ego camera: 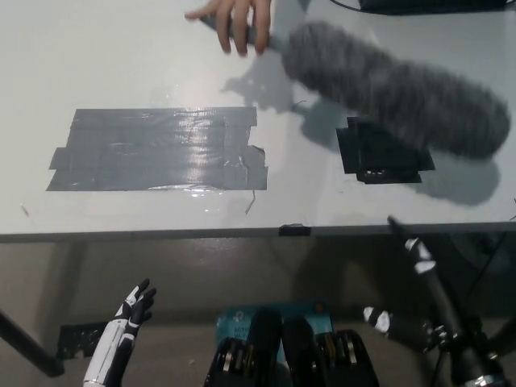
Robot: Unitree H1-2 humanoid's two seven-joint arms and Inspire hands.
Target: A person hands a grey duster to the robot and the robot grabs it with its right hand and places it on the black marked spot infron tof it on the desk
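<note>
A: Where is the duster [395,89] right now?

B: Up above the far right part of the desk [97,64]. A person's hand [234,22] at the far edge grips its handle, and the fluffy grey head stretches from there toward the right, slanting nearer as it goes. It throws a shadow on the desk under it.

A: And the black marked spot [377,155]?

B: On the right side of the desk, near the front edge. The fluffy head overlaps its far corner in this view, so part of the spot is hidden. I cannot tell whether the duster touches the desk there or hangs over it.

A: What about the robot's right hand [411,282]?

B: Low at the right, below the front edge of the desk and well apart from the duster. Its fingers are spread apart and nothing is in them.

A: The left hand [133,310]?

B: It rests at the lower left, also below the desk edge, fingers apart and holding nothing.

A: Anything else on the desk?

B: A big patch of grey tape [157,149] on the left half, shiny and wrinkled, well apart from the black spot. A small dark clip [294,230] sits on the front edge between the two.
</note>
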